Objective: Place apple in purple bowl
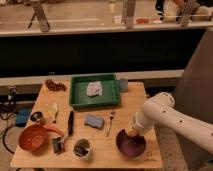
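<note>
I see the claw (132,131) low over the purple bowl (131,142), at the bowl's 12 o'clock rim, near the table (125,107) corner at 5 o'clock. I cannot tell how the claw stands or whether it carries anything. I cannot make out the apple anywhere. Orange bowl (33,137) sits at 8 o'clock, white cup (82,148) at 6 o'clock, green tray (95,91) at 12 o'clock, blue sponge (93,121) and fork (110,123) near centre.
</note>
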Controlling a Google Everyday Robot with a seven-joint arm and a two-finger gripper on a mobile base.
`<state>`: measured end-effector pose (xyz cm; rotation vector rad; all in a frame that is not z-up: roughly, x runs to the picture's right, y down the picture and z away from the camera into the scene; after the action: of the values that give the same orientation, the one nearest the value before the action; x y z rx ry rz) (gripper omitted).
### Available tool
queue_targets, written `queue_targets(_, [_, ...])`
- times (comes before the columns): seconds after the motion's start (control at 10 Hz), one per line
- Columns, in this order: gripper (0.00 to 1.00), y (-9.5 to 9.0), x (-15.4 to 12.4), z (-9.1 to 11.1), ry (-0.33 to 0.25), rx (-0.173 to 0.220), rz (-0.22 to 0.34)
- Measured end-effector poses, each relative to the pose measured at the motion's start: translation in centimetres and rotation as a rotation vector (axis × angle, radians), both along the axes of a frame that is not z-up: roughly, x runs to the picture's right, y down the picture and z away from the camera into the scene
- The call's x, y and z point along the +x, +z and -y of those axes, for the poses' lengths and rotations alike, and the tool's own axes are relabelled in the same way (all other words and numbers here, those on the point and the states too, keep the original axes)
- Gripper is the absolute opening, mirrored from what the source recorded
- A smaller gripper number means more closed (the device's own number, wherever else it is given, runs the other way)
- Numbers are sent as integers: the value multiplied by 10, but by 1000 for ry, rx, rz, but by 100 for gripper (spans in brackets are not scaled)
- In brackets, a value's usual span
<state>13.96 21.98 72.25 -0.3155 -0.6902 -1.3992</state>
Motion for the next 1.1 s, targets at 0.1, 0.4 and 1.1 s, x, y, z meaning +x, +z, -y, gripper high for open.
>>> queue_targets(0.1, [2, -6, 4, -1, 17, 21, 33])
queue_targets(0.4, [2, -42, -10, 3, -59, 97, 123])
queue_targets(1.1, [57, -58, -27, -35, -395, 8, 261])
